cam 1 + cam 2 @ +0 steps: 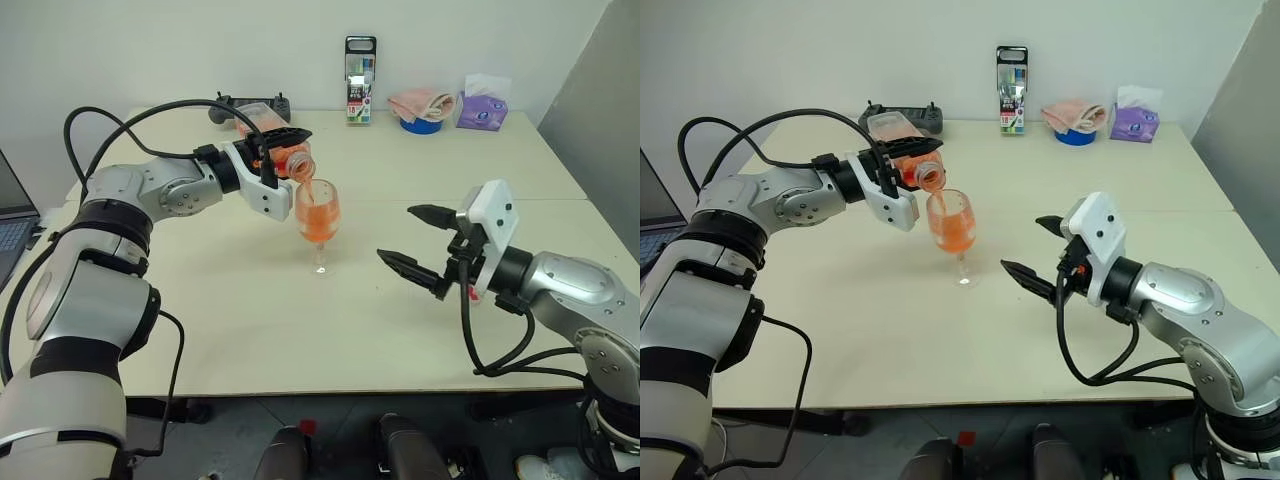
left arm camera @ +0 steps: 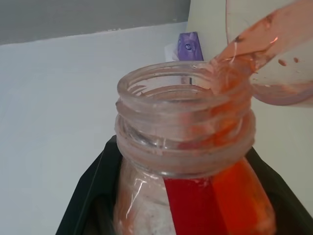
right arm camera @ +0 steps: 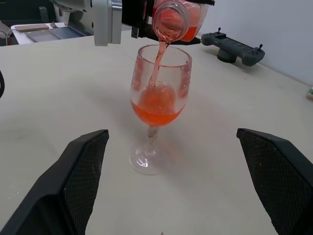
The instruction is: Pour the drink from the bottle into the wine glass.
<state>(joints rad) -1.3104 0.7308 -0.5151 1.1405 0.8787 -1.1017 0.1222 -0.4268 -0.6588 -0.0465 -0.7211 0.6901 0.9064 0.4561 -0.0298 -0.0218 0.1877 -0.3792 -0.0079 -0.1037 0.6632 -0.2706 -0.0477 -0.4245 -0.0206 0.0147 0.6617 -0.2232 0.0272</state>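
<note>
My left gripper (image 1: 283,146) is shut on the clear bottle (image 1: 272,135), tipped with its uncapped mouth just over the rim of the wine glass (image 1: 318,212). A thin stream of orange-red drink (image 3: 157,63) runs from the mouth into the bowl, which holds drink (image 3: 156,105) in its lower half. The glass stands upright on the cream table (image 1: 250,310). In the left wrist view the bottle's threaded neck (image 2: 183,122) sits between the black fingers (image 2: 90,191). My right gripper (image 1: 418,240) hovers open to the right of the glass, nothing between its fingers (image 3: 78,181).
At the table's far edge lie a black controller (image 1: 250,105), a pack of markers (image 1: 360,80), a blue bowl with a pink cloth (image 1: 422,108) and a purple tissue box (image 1: 482,105). A laptop (image 1: 12,225) sits off the table's left side.
</note>
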